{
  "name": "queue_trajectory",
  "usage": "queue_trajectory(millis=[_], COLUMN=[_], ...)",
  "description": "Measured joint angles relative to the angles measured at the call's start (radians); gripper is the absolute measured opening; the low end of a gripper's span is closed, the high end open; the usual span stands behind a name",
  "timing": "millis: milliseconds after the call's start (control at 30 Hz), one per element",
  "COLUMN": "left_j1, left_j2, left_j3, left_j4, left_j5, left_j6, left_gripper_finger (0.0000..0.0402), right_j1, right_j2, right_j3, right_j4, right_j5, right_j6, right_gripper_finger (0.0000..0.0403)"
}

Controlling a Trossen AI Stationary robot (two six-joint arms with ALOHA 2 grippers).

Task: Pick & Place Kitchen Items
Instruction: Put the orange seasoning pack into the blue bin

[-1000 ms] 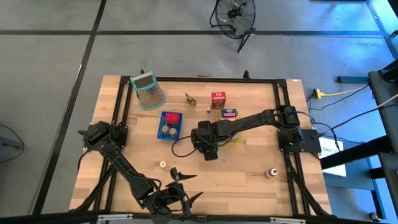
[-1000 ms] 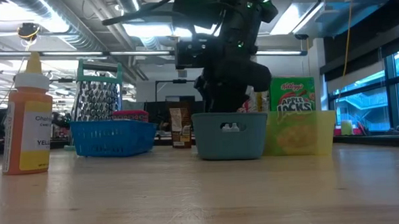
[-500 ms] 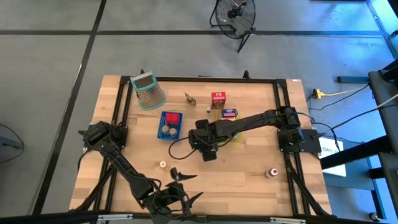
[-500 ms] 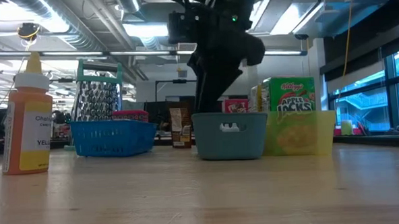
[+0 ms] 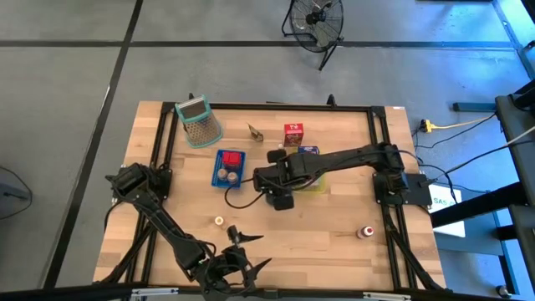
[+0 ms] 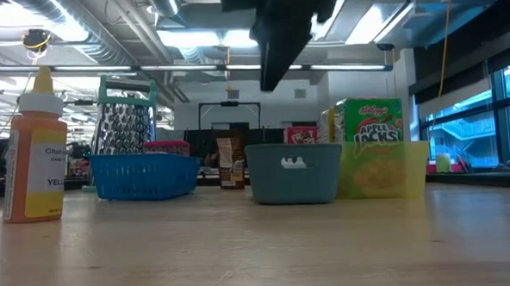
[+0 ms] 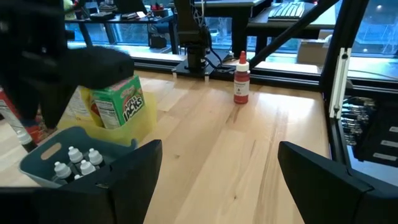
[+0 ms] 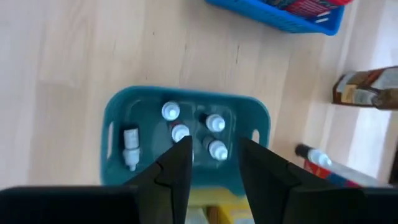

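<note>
The right tool (image 8: 210,163) is held above the grey-blue tray (image 8: 118,112) of small white bottles (image 8: 170,112), its fingers parted and empty. The left tool (image 7: 217,168) is kept wide open at the bench (image 5: 334,242) edge.

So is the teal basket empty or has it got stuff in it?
Not empty. The teal basket holds several small white bottles, seen from above.

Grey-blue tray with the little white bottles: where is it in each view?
High: hidden under the right arm, left of the yellow tray.
Low: grey-blue tray at centre.
Left wrist: lower left.
Right wrist: centre.
Shared landmark: the yellow tray right beside it.
</note>
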Motion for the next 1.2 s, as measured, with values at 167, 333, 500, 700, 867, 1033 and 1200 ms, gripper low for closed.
queue_trajectory(millis=[167,333,500,700,867,1033,1200], left_j1=[-0.011,-0.022,-0.038,-0.06,-0.067,-0.068,-0.062], left_j2=[0.0,-0.001,-0.02,-0.049,-0.054,-0.054,-0.073], left_j3=[0.0,0.0,0.0,0.001,0.001,0.001,0.0], left_j4=[0.003,0.004,0.009,0.03,0.034,0.034,0.018], left_j5=[-0.01,-0.019,-0.036,-0.063,-0.054,-0.054,-0.053], left_j6=[0.001,0.012,0.119,0.233,0.304,0.365,0.405], left_gripper_finger=[0.0317,0.0317,0.0317,0.0317,0.0317,0.0317,0.0317], right_j1=[0.029,0.065,0.102,0.163,0.235,0.316,0.392], right_j2=[0.0,0.0,0.0,-0.011,-0.01,-0.013,-0.017], right_j3=[0.087,0.116,0.117,0.117,0.116,0.116,0.116], right_j4=[-0.136,-0.244,-0.406,-0.411,-0.409,-0.409,-0.409], right_j5=[0.0,-0.001,-0.004,-0.146,-0.211,-0.213,-0.239], right_j6=[0.044,0.084,0.197,0.272,0.324,0.391,0.499], right_gripper_finger=[0.0131,0.0131,0.0131,0.0131,0.0131,0.0131,0.0131])
